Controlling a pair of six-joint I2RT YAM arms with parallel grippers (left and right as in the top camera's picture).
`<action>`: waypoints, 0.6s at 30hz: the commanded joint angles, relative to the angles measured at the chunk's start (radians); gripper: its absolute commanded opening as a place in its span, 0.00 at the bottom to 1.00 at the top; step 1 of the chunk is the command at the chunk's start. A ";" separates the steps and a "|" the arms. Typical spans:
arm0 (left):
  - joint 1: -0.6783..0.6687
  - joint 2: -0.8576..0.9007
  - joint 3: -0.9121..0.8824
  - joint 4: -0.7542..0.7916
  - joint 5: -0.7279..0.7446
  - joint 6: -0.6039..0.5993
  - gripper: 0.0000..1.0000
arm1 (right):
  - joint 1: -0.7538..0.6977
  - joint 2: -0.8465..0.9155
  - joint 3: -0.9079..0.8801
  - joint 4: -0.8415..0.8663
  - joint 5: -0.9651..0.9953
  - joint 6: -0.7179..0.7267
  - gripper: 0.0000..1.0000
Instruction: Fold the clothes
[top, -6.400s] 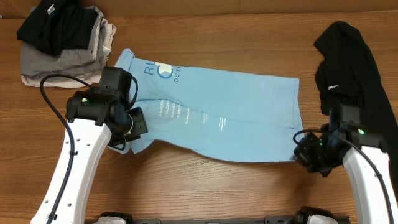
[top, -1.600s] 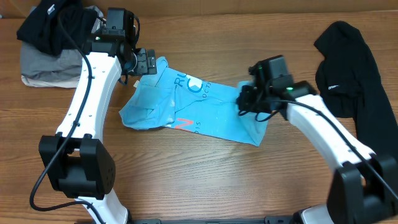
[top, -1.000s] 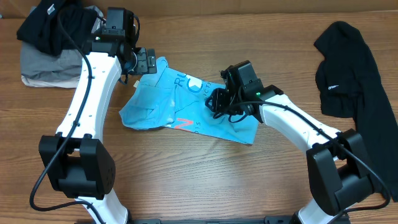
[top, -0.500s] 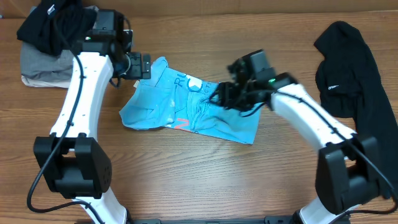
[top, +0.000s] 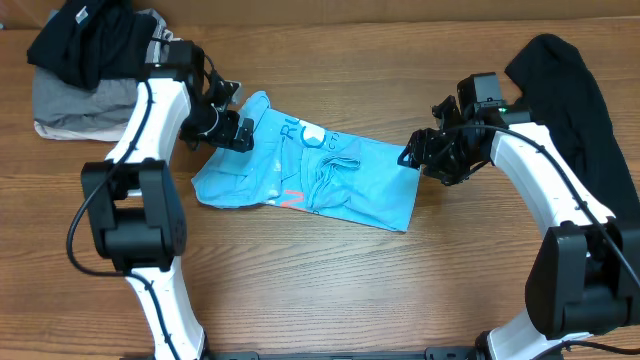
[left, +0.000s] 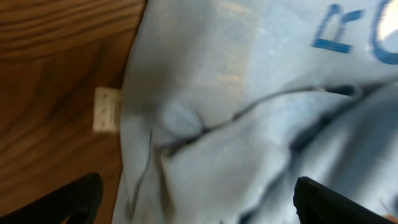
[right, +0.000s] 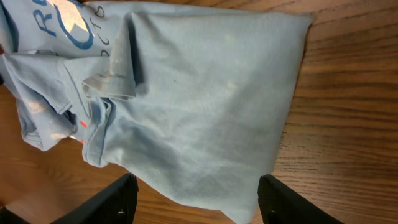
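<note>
A crumpled light-blue T-shirt with printed lettering (top: 345, 190) is seen lying on the brown wooden table (top: 300, 300), between both arms. The left gripper (left: 196, 190) is held spread at its upper-left edge and the right gripper (right: 196, 186) spread wide over its right edge; nothing is gripped

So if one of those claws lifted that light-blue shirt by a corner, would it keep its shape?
Probably not: the light-blue T-shirt lies in soft creases and bunched folds, so it would likely droop from wherever it's pinched. It looks thin and light, lying flat on the table. Pushed, it would probably bunch up rather than slide.
</note>
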 joint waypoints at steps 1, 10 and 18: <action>-0.004 0.044 0.016 0.027 0.028 0.051 1.00 | -0.001 -0.027 0.025 -0.011 0.014 -0.021 0.66; -0.004 0.151 0.016 0.026 0.032 0.050 0.79 | -0.001 -0.027 0.025 -0.037 0.015 -0.018 0.61; 0.007 0.150 0.084 -0.075 -0.033 -0.023 0.04 | -0.001 -0.027 0.023 -0.022 0.022 -0.014 0.20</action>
